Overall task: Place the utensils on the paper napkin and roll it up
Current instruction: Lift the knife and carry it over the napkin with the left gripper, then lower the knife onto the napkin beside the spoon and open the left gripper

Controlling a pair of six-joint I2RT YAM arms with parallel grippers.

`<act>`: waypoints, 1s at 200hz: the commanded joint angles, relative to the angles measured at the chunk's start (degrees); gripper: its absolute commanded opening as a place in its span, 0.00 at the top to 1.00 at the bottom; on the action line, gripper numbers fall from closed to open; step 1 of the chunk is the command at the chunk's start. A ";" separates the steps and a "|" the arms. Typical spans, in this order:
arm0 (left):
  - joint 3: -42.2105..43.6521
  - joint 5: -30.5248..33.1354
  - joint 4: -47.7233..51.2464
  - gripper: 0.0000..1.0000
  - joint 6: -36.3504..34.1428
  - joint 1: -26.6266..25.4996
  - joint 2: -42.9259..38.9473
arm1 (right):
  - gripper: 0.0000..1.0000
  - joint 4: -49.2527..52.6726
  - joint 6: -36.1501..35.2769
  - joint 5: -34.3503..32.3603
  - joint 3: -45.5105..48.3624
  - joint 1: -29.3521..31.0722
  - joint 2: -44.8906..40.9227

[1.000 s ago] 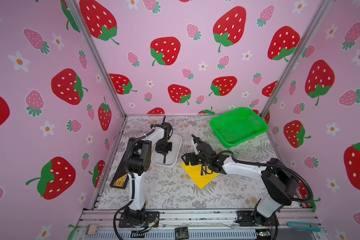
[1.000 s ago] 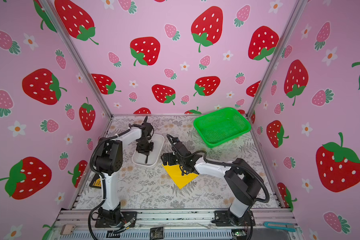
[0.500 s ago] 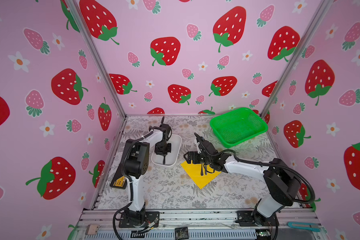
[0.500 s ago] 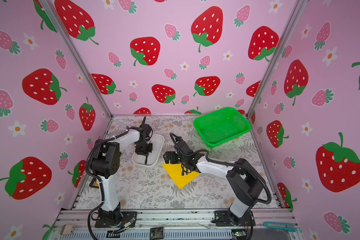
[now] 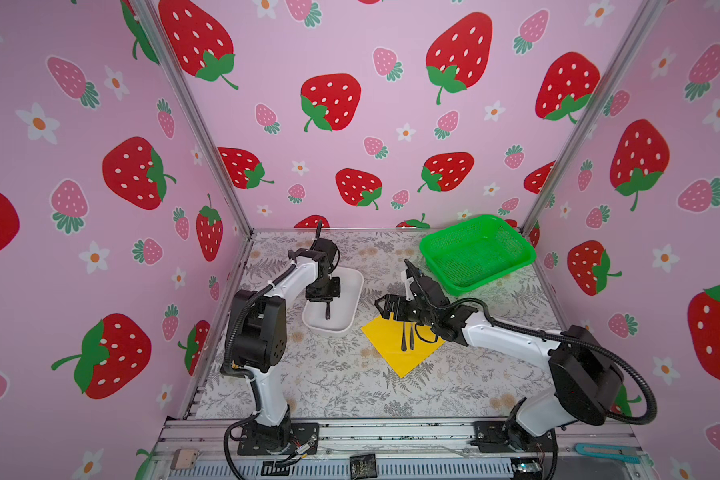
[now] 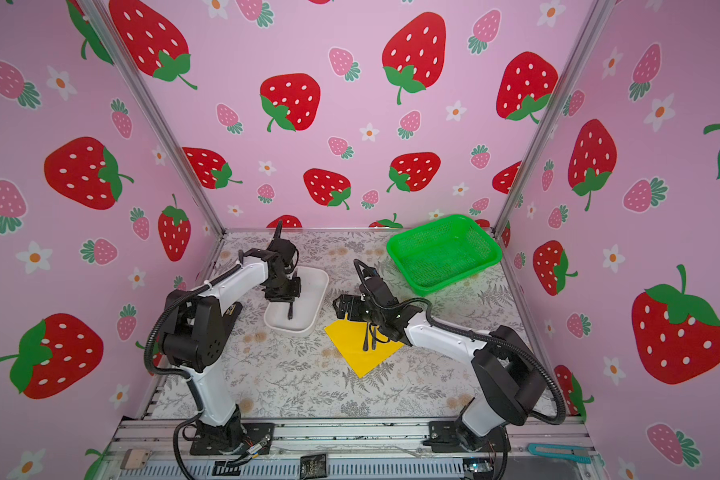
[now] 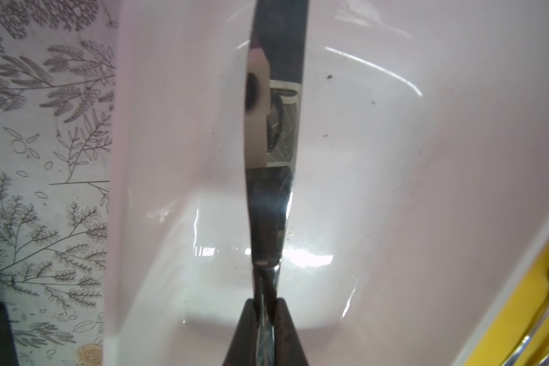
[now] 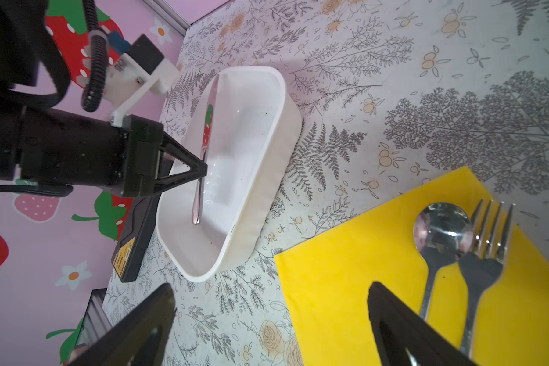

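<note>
The left end effector (image 8: 203,168) was pressed together on the thin neck of a knife (image 8: 208,126), pinching it inside the white tray (image 8: 282,152). The blade slanted up past the rim. The right end effector (image 8: 268,320) was spread wide and held nothing, hovering over the bench (image 5: 329,386) just beside a corner of the yellow napkin (image 8: 362,285). A spoon (image 8: 442,228) and a fork (image 8: 488,240) lay side by side on the napkin, heads the same way.

The step in hand looked to be carrying the knife over to join them. It would go best lifted straight up until its low end cleared the tray wall, then moved across slowly, since so narrow a pinch might let the knife swivel. It should be laid parallel to the spoon, on the bare yellow next to it, with the right arm drawn back first to leave room.

Whether the knife's low end touched the tray floor could not be told. In both top views the right arm covered the spoon and fork heads and part of the napkin. In the right wrist view a finger and the frame edge cut off their handles.
</note>
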State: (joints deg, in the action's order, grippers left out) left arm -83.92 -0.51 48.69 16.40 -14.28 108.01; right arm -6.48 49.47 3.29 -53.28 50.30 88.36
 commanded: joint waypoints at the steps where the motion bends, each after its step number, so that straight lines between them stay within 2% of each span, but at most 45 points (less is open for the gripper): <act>1: -0.60 -0.51 2.83 0.97 0.44 -0.55 -2.38 | 0.03 -0.63 1.77 0.03 1.45 -0.66 -2.21; 38: -3.06 -0.10 5.37 0.97 2.02 -3.53 -4.22 | 0.04 -0.56 2.46 -1.97 3.97 -1.04 -4.61; 66: -4.66 0.63 5.82 0.97 4.31 -9.81 -5.68 | 0.03 -0.20 4.76 -6.89 7.46 -2.00 -8.04; 104: -6.49 0.38 6.43 0.97 7.46 -17.95 -4.27 | 0.03 -0.07 6.46 -7.95 11.88 -4.54 -11.25; 131: -4.54 -5.71 1.76 0.97 10.40 -21.43 -1.60 | 0.03 0.16 7.17 -7.93 14.17 -5.52 -12.44; 156: -5.14 -8.54 -0.67 0.96 11.49 -24.43 1.72 | 0.03 0.15 7.90 -7.82 15.93 -6.06 -13.35; 200: -4.69 -12.29 -4.70 0.96 14.17 -25.84 6.97 | 0.03 -0.28 8.94 -7.40 19.01 -6.73 -15.11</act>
State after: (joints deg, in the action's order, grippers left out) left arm -88.42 -9.50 46.68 28.21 -39.86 113.84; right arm -6.35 56.42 -3.42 -35.79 44.07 75.05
